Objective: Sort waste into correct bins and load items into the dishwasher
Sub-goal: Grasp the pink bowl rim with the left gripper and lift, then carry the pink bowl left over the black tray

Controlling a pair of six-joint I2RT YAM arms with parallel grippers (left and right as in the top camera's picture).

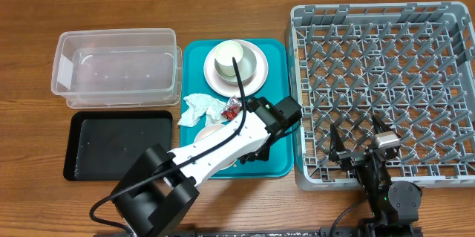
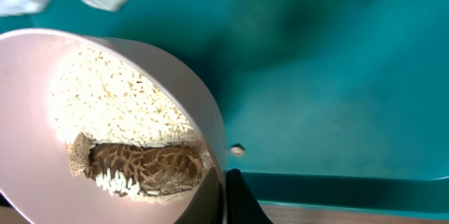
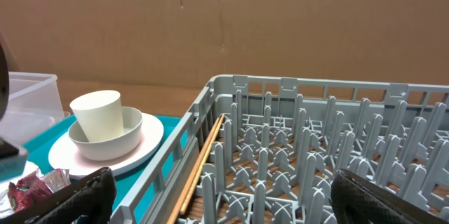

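My left gripper (image 2: 224,197) is shut on the right rim of a white bowl (image 2: 28,97), which holds white rice grains (image 2: 105,97) and a brown food bit (image 2: 140,168). From overhead the bowl (image 1: 210,132) sits at the front of the teal tray (image 1: 278,66), with my left gripper (image 1: 239,151) mostly hidden under the arm. Behind the bowl lie a crumpled napkin (image 1: 202,108) and a red wrapper (image 1: 232,108). A cup (image 1: 230,59) stands in a bowl (image 1: 251,65) on a plate (image 1: 223,85). My right gripper (image 1: 356,144) hangs open over the front of the grey dish rack (image 1: 386,81).
The clear tub (image 1: 115,70) stands left of the teal tray, with the black tray (image 1: 119,144) in front of it. One loose grain (image 2: 237,150) lies on the teal tray. In the right wrist view two brown sticks lie along the rack's left wall.
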